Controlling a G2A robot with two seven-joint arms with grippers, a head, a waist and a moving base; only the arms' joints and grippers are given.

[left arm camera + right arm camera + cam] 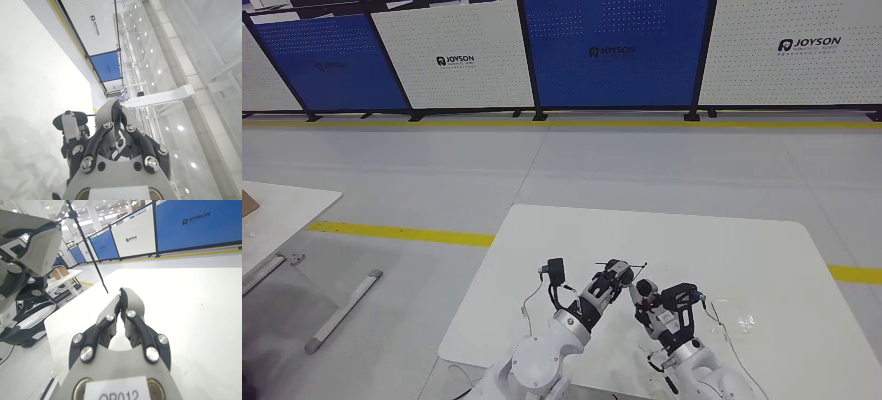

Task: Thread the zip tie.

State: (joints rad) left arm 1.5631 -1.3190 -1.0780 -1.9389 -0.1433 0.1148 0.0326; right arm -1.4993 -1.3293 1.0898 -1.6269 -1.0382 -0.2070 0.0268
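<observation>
Top view | left fingers [619, 273] pinch zip tie [72, 215] | right fingers [645, 290] beside, over table [712, 240]

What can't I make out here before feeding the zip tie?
Upper end of the zip tie: right wrist view, cut off by the picture's edge.
Head versus tail: top view, too small.
Gripped stretch: left wrist view, mostly hidden inside the left gripper.
Anything pinched in the right gripper: right wrist view, shut pads hide it.

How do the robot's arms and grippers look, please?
The left arm and right arm are white with black joints. The left gripper and right gripper each have grey fingers, black textured pads, black link bars, silver round bolts and a white label.
</observation>
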